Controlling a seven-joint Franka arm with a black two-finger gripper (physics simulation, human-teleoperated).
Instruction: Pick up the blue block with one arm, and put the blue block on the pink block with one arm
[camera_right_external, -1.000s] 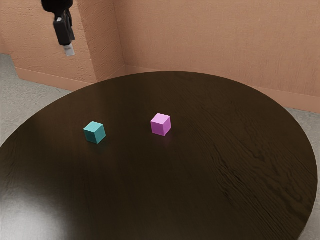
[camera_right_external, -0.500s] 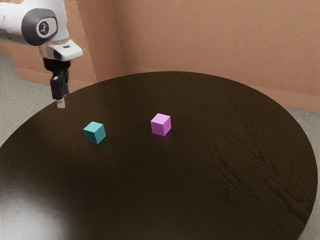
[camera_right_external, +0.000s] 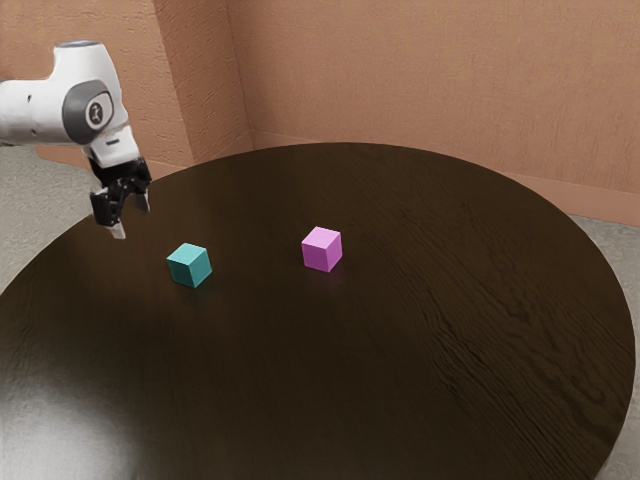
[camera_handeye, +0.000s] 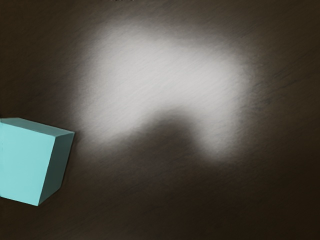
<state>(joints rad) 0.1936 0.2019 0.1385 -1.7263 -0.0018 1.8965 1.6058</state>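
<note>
The blue block (camera_right_external: 189, 264), teal in colour, sits on the dark round table (camera_right_external: 400, 340), toward the exterior view's left. The pink block (camera_right_external: 322, 249) rests a short way to its right, apart from it. My gripper (camera_right_external: 128, 218) hangs just above the table's left rim, to the upper left of the blue block and clear of it. Its fingers stand open with nothing between them. In the wrist view the blue block (camera_handeye: 30, 160) lies off to one side of the hand, next to a bright glare patch on the wood.
Salmon walls (camera_right_external: 430, 80) with a protruding corner stand behind the table. Grey floor (camera_right_external: 40, 200) shows beyond the table's left edge. The white arm (camera_right_external: 60, 105) enters from the exterior view's left.
My hand has dropped from high at the upper left to just above the table's left rim and has tilted. Both blocks have stayed where they were.
</note>
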